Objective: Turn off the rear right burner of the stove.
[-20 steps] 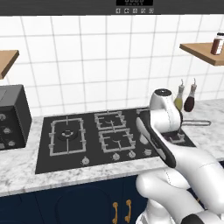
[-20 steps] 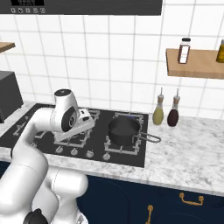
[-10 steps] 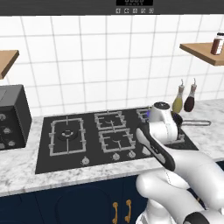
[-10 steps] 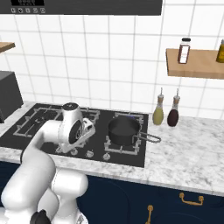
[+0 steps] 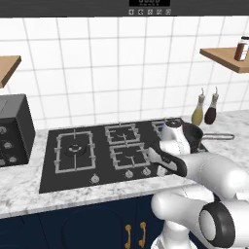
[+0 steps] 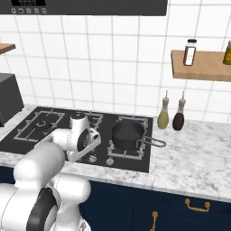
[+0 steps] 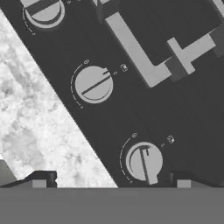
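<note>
The stove (image 5: 102, 168) is a black glass cooktop with grey grates and a front row of silver knobs. A small blue flame shows on the rear right burner (image 6: 134, 120), just behind a black pot (image 6: 127, 134). My gripper (image 7: 111, 180) is open and hangs low over the stove's front right edge. Both fingertips (image 7: 43, 178) stand wide apart. One silver knob (image 7: 143, 161) lies between them, slightly right of the middle and untouched. A second knob (image 7: 93, 84) and a third (image 7: 43, 11) sit farther along the row. In the right base view my gripper (image 6: 89, 149) hovers just left of the pot.
The pot's handle (image 6: 153, 142) sticks out to the right. Two bottles (image 6: 163, 116) (image 6: 178, 118) stand on the marble counter (image 6: 194, 153) by the wall. A black boxy appliance (image 5: 12, 129) sits left of the stove. A wooden shelf (image 6: 200, 67) carries jars.
The arm has come down and forward, bringing the hand from above the right side of the stove to just over the front knob row. The gripper stays open.
</note>
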